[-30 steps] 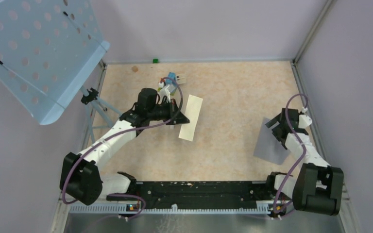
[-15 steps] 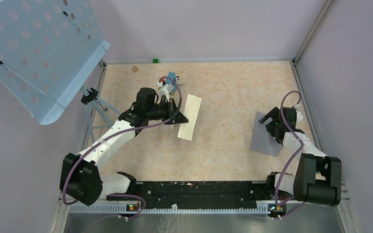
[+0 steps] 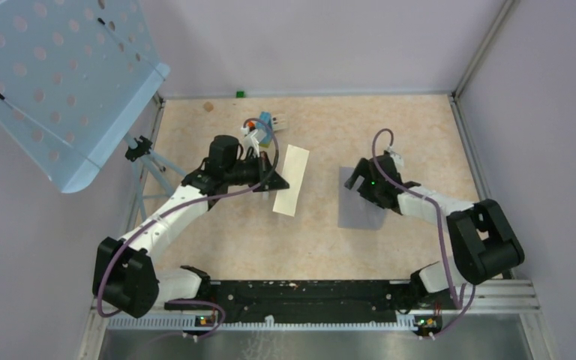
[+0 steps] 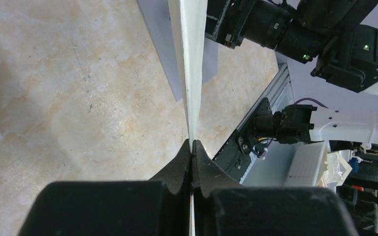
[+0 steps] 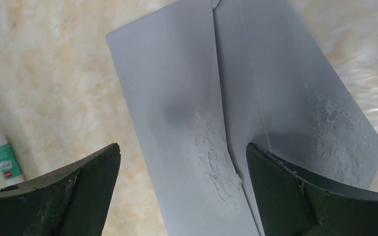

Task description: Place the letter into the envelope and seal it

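Observation:
The letter [image 3: 291, 180], a pale cream sheet, is pinched at its left edge by my left gripper [image 3: 276, 182], which is shut on it. In the left wrist view the letter [image 4: 192, 59] runs edge-on away from the closed gripper [image 4: 192, 145]. The grey envelope [image 3: 356, 211] lies flat on the floor right of centre. My right gripper [image 3: 361, 180] stands open over its far end. In the right wrist view the envelope [image 5: 187, 88] shows a crease and rough dried patches, and the gripper [image 5: 183, 150] has its fingers wide apart with nothing between them.
A blue-orange-green block cluster [image 3: 265, 122] lies behind the left gripper, and a white stick with a green band lies under it. A blue perforated panel [image 3: 52, 82] on a stand overhangs the left side. Walls close in the floor [image 3: 390, 127] at the back and right.
The right arm has swung left and the envelope has moved with it from the right wall towards the centre. The left gripper with the letter has shifted slightly left.

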Motion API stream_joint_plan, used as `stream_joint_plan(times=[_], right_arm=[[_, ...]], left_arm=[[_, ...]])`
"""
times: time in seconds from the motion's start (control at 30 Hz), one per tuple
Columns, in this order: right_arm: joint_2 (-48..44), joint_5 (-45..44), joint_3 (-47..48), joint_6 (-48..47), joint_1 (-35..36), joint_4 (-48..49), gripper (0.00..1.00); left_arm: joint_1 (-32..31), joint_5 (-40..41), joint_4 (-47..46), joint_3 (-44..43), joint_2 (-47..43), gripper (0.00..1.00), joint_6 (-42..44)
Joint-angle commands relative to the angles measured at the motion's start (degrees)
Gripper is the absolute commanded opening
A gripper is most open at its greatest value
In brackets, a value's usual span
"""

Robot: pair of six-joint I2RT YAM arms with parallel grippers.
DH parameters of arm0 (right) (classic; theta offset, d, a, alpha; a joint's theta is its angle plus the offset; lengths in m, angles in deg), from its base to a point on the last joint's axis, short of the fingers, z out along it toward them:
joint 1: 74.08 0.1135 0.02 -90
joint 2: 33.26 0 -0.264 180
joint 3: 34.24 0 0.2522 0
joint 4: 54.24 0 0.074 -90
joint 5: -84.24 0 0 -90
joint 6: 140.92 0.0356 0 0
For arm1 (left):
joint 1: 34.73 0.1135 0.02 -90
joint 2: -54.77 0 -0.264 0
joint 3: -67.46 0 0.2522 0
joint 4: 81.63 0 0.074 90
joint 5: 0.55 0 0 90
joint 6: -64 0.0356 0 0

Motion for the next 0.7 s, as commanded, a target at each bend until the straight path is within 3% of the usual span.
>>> stream_joint_plan(times=[0.0, 0.13, 0.3, 0.67], right_arm=[[6.09, 2.67, -0.81, 8.91, 8.07, -3.84, 0.99], [7.75, 5.58, 0.04, 16.15, 13.56, 0.51, 0.99], [7.75, 6.36, 3.14, 18.35, 15.67, 0.28, 0.99], [-6.49, 6.33, 16.17, 8.59, 11.07, -10.42, 0.99]], left_arm=[[0.65, 0.87, 0.23, -0.09, -2.12, 0.02, 0.63], [1.41, 1.83, 0.46, 0.55, -2.99, 0.02, -0.21], [2.39, 2.68, 0.42, 1.23, -3.93, 0.03, -1.14], [4.65, -0.99, -4.21, -0.14, -3.06, 0.04, -7.48]])
